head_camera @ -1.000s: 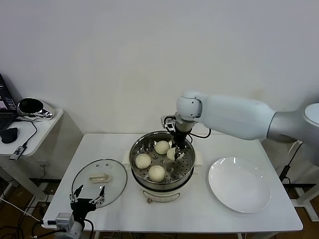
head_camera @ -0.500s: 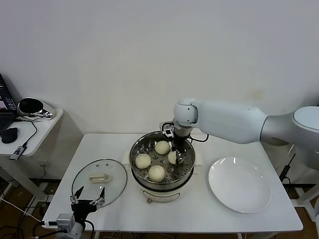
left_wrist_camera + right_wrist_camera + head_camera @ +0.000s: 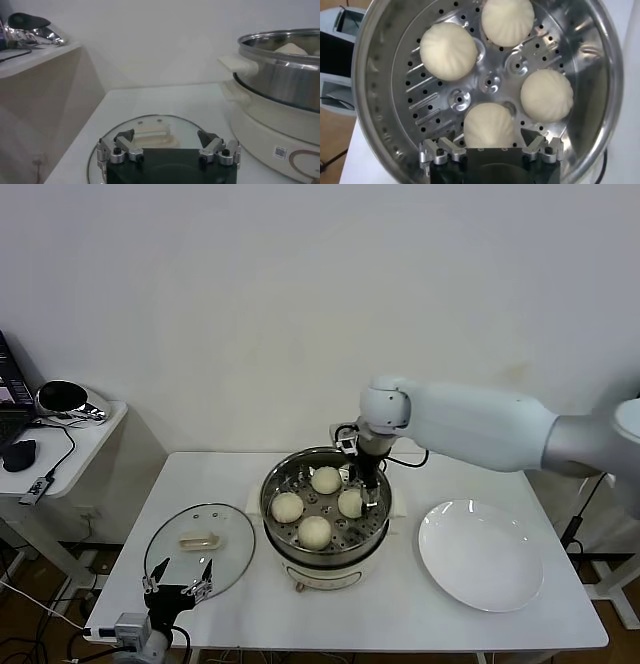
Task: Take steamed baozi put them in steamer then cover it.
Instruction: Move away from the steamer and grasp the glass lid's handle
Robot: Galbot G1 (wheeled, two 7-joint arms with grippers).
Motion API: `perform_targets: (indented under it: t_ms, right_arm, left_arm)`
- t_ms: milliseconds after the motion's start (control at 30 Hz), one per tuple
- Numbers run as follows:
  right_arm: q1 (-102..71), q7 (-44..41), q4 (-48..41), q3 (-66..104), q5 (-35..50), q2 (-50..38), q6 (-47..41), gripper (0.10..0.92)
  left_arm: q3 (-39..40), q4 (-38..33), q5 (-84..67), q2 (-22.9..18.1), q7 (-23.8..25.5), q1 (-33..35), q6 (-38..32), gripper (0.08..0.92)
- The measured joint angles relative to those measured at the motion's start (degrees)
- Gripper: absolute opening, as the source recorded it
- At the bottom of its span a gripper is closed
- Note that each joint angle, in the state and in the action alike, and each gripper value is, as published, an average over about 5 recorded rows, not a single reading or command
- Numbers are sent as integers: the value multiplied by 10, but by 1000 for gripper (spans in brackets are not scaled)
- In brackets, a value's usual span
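Observation:
Four cream-white baozi lie on the perforated tray of the steel steamer [image 3: 325, 554]: one at the back [image 3: 326, 479], one on the left [image 3: 287, 506], one in front [image 3: 314, 530] and one on the right [image 3: 350, 502]. My right gripper [image 3: 370, 484] hangs open just above the right bun. In the right wrist view the open gripper [image 3: 489, 141] straddles that bun [image 3: 489, 125] without pressing on it, and the steamer wall [image 3: 375, 75] rings the buns. The glass cover [image 3: 198, 549] lies flat on the table left of the steamer. My left gripper [image 3: 178, 589] waits open at the cover's near edge [image 3: 165, 136].
A flat white plate [image 3: 480, 554] lies right of the steamer. A side table [image 3: 60, 434] with a laptop, mouse and cables stands at far left. The cover's oblong handle [image 3: 152, 134] lies just beyond my left fingers, with the steamer's side handle [image 3: 237, 64] beside it.
My right gripper lowered the fourth bun onto the tray, opened and let it go. The left arm has not moved.

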Motion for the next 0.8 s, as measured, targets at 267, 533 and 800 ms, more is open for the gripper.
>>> perform_targets:
  t_ms: [267,533,800]
  right_arm:
    - [22,11,67,52,38,-110,6,823]
    - [-55,74,104,203,75,-237,40,823]
    - [-285,169,134,473,114,-309,113,823]
  left_arm:
    - [2,-1,-6,1,0,-2,-2,823]
    - [15,-2,-20,-1,-7,-3,-17,823]
    - [23,-14,-42,-8,-26,-2,-44,823]
